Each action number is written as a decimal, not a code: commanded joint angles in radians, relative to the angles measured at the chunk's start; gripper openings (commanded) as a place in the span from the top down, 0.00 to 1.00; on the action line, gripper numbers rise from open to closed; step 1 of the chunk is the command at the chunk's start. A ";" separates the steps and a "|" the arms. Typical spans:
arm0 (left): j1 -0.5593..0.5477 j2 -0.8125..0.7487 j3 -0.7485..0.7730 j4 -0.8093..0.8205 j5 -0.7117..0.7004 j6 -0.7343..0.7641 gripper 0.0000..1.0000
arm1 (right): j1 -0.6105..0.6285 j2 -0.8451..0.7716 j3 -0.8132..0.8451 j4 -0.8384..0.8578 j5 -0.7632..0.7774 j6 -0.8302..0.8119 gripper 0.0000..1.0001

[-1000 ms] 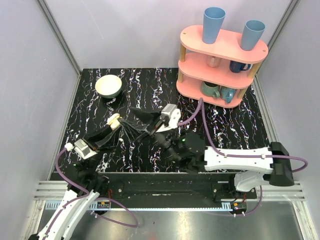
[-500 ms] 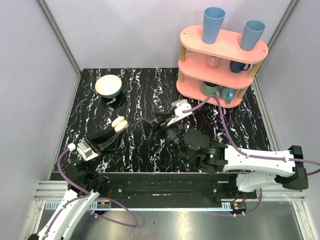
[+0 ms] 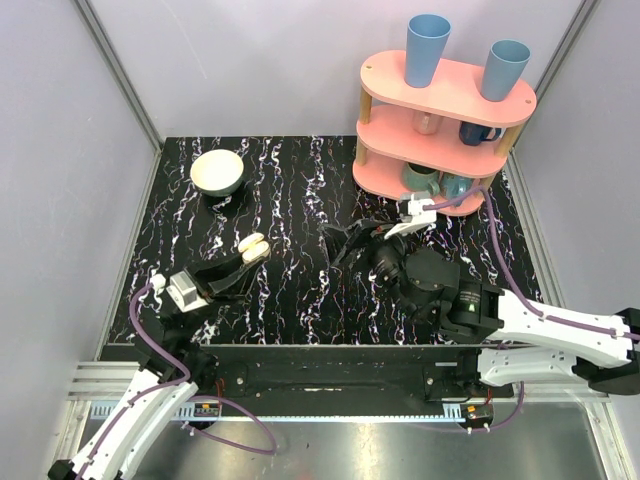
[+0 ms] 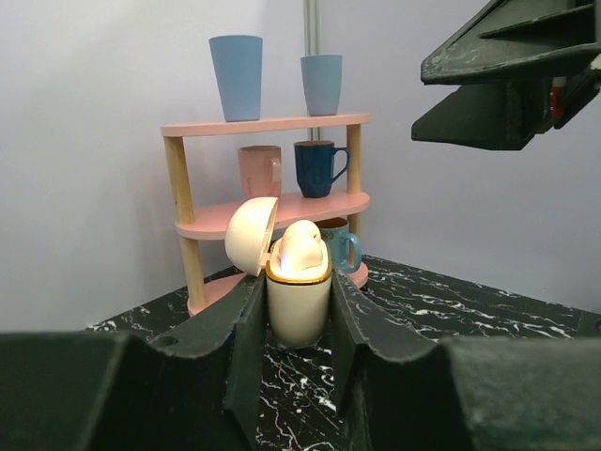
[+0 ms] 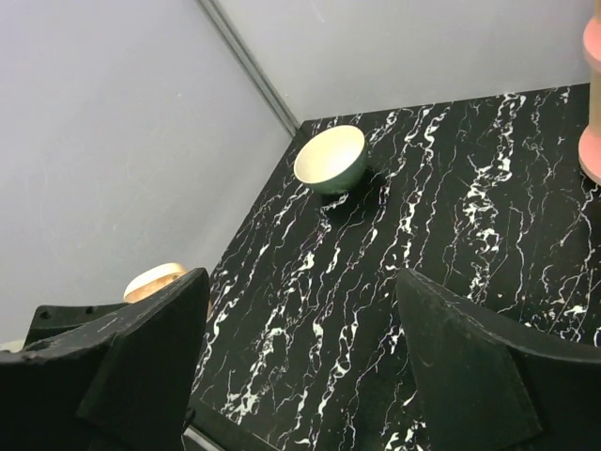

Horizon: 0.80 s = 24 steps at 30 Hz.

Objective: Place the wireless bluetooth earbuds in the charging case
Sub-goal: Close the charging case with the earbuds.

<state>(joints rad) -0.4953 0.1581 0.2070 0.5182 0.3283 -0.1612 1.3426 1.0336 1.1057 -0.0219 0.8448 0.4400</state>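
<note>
The charging case (image 4: 299,303) is cream with a gold rim and stands upright between my left gripper's (image 4: 296,315) fingers, which are shut on its body. Its lid (image 4: 250,235) is hinged open to the left. One cream earbud (image 4: 302,246) sits in the case's top; a second earbud does not show. From above, the case (image 3: 252,247) is at the tip of the left gripper (image 3: 245,260), left of the table's middle. My right gripper (image 3: 348,240) hovers near the middle, apart from the case, open and empty. In the right wrist view the right gripper (image 5: 300,319) has only marble between its fingers, and the case (image 5: 155,280) peeks out at the left.
A cream bowl (image 3: 217,172) stands at the back left of the black marble table (image 3: 290,190). A pink three-tier shelf (image 3: 440,130) with blue cups and mugs stands at the back right. Grey walls close in the sides and back.
The right gripper has pulled away from the case toward the right and opened wider. The left gripper, still holding the case, has shifted slightly right.
</note>
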 commanded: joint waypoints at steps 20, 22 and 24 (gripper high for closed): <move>0.004 0.023 0.089 0.000 0.245 -0.004 1.00 | -0.252 0.272 0.324 -0.217 -0.418 0.029 0.07; 0.004 0.038 0.088 0.017 0.255 -0.012 1.00 | -0.253 0.289 0.342 -0.214 -0.435 0.010 0.07; 0.003 0.052 0.088 0.032 0.276 -0.027 1.00 | -0.253 0.301 0.359 -0.231 -0.453 -0.015 0.07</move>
<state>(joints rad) -0.4953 0.1795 0.2539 0.5003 0.5308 -0.1631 1.0981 1.3228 1.3903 -0.2478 0.4519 0.4629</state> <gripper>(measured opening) 0.327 0.931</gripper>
